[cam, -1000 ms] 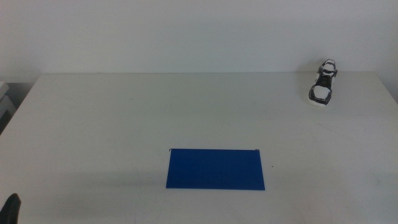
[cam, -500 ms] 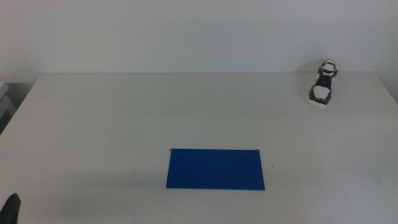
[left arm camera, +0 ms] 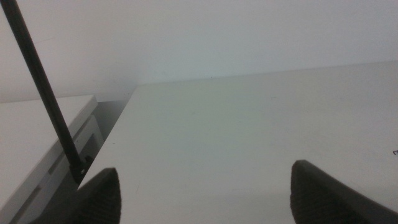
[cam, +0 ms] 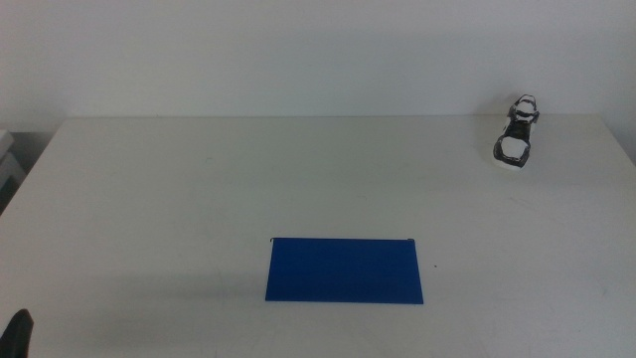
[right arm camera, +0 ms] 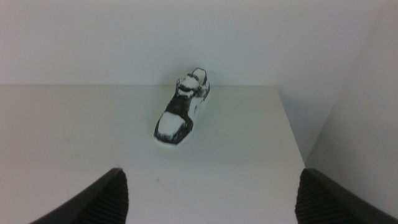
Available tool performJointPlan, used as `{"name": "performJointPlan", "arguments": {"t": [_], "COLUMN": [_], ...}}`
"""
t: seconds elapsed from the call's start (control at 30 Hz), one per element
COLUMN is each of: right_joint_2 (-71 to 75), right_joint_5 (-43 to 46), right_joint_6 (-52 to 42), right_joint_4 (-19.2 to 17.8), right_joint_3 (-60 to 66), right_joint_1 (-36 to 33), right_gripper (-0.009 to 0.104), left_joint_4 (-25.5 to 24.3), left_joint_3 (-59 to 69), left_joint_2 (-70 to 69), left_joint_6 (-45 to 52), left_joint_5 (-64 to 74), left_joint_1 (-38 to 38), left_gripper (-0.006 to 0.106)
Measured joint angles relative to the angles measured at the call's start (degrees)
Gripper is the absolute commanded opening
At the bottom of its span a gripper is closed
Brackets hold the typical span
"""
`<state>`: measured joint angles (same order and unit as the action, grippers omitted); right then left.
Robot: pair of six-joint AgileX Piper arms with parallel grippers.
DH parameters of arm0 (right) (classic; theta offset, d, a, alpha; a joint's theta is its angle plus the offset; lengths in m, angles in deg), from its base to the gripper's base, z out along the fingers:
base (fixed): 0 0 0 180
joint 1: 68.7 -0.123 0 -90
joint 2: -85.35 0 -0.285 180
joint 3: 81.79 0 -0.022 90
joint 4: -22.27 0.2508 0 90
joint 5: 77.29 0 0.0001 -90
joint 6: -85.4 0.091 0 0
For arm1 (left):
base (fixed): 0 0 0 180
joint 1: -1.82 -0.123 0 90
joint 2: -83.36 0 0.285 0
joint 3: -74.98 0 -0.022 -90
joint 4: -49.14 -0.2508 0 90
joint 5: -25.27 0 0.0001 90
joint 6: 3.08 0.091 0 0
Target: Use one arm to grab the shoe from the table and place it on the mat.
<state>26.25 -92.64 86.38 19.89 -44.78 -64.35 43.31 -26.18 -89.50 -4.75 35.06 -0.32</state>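
The black-and-white shoe (cam: pixel 516 143) stands at the far right of the white table (cam: pixel 298 179), toe toward the camera. It also shows in the right wrist view (right arm camera: pixel 181 112), well ahead of my open, empty right gripper (right arm camera: pixel 211 193), which is out of the middle view. The deep-blue mat (cam: pixel 345 269) lies flat at the front middle of the table, far from the shoe. My left gripper (left arm camera: pixel 205 193) is open and empty over the table's front left; only a dark tip of it (cam: pixel 17 331) shows in the middle view.
A white wall runs behind the table. The table's right edge (right arm camera: pixel 292 134) lies close beside the shoe. A low white cabinet (left arm camera: pixel 37 140) and a thin dark rod (left arm camera: pixel 43 93) stand off the table's left edge.
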Motion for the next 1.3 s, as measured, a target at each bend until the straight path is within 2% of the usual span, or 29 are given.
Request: {"name": "performJointPlan", "arguments": {"t": [0.33, 0.5, 0.83, 1.07, 1.3], "right_joint_2": [-18.2, -28.8, -48.2, -61.9, -71.2], "right_joint_5": [-11.9, -20.2, -31.3, -40.2, -47.1], "right_joint_6": [0.8, 6.1, 16.4, 20.4, 22.0], "right_joint_4": [-0.4, 0.1, -0.2, -2.6, -3.1], "right_joint_3": [-20.9, -34.7, -57.5, -74.3, -86.9], "right_joint_1": [-4.5, -6.8, -6.9, -6.9, -7.2], "right_gripper": [0.087, 0.087, 0.087, 0.087, 0.087], "left_joint_4": [0.0, 0.0, 0.0, 0.0, 0.0], "left_joint_3": [0.0, 0.0, 0.0, 0.0, 0.0], "left_joint_2": [0.0, 0.0, 0.0, 0.0, 0.0], "left_joint_6": [0.0, 0.0, 0.0, 0.0, 0.0], "left_joint_5": [0.0, 0.0, 0.0, 0.0, 0.0], "left_joint_1": [0.0, 0.0, 0.0, 0.0, 0.0], "left_gripper": [0.093, 0.093, 0.093, 0.093, 0.093]}}
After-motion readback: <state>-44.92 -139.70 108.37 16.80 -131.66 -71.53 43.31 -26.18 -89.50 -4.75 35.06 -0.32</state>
